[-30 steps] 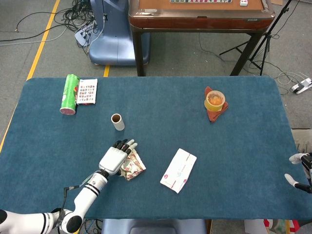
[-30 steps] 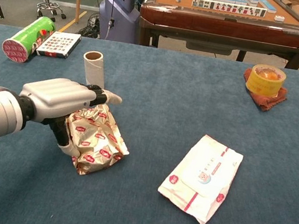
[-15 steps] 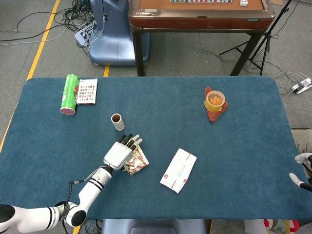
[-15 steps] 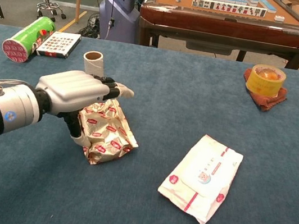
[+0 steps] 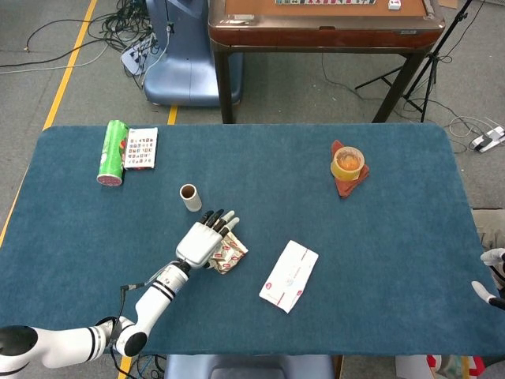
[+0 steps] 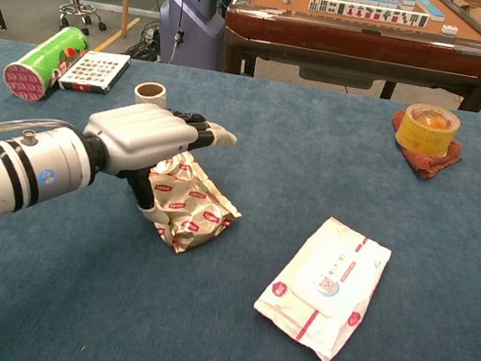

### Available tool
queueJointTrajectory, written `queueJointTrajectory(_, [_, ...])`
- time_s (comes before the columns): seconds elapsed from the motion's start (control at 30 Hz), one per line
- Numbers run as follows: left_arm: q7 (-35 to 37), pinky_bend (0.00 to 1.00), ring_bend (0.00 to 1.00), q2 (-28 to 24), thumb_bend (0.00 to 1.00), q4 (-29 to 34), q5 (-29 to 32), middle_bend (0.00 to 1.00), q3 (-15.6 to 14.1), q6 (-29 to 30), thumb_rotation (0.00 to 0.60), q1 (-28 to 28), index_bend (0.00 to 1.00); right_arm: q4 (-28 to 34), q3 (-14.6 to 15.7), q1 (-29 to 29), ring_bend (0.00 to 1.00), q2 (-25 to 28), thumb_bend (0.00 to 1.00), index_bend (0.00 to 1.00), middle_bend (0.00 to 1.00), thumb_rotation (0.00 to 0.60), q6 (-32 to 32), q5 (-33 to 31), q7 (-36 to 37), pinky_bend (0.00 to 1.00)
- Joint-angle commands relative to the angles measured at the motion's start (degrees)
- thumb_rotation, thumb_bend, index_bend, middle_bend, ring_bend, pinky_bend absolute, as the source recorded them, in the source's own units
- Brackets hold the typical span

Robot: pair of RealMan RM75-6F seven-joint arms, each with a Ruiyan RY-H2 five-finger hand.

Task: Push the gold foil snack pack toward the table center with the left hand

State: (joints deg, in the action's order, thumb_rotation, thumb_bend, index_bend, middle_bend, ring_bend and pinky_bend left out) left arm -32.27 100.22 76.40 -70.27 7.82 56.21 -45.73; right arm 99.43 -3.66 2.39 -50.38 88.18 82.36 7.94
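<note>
1. Now pushing: left hand [image 6: 152, 134] flat, fingers stretched out, pressing snack pack [image 6: 190, 207] from its left.
2. Pack sits left of table [image 5: 379, 260] centre, beside wipes [image 5: 289, 275].
3. Pushed short way right, judging by position.

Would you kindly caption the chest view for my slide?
Left hand pushes the gold snack pack, with a white pouch lying to its right on the blue table.

Bright, even light; sharp focus
</note>
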Motion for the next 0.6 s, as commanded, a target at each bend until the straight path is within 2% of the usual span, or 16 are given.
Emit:
queueJointTrajectory(0.03, [1.00,0.09,0.00,1.71,0.00,-2.59,-0.81,0.00,0.48,0.11,0.600,-0.72,0.00,-0.05,-0.05,0.04,0.31,0.02,0.14,0.46,0.47,0.600,0.02,-0.05,0.11,0.36])
queueJointTrajectory(0.37, [6.01,0.09,0.00,5.24,0.00,-8.56,-3.97,0.00,1.40,2.18,0.600,-1.59,0.00,-0.04,-0.06,-0.03,0.31,0.01,0.14,0.46,0.47,0.600,-0.31,0.07,0.20,0.36])
queueJointTrajectory(0.6, [4.31,0.10,0.00,2.42,0.00,-5.67,-4.99,0.00,0.18,3.61,0.600,-0.24,0.00,0.04,0.09,0.04,0.31,0.08,0.14,0.46,0.47,0.600,-0.34,0.42,0.42,0.36])
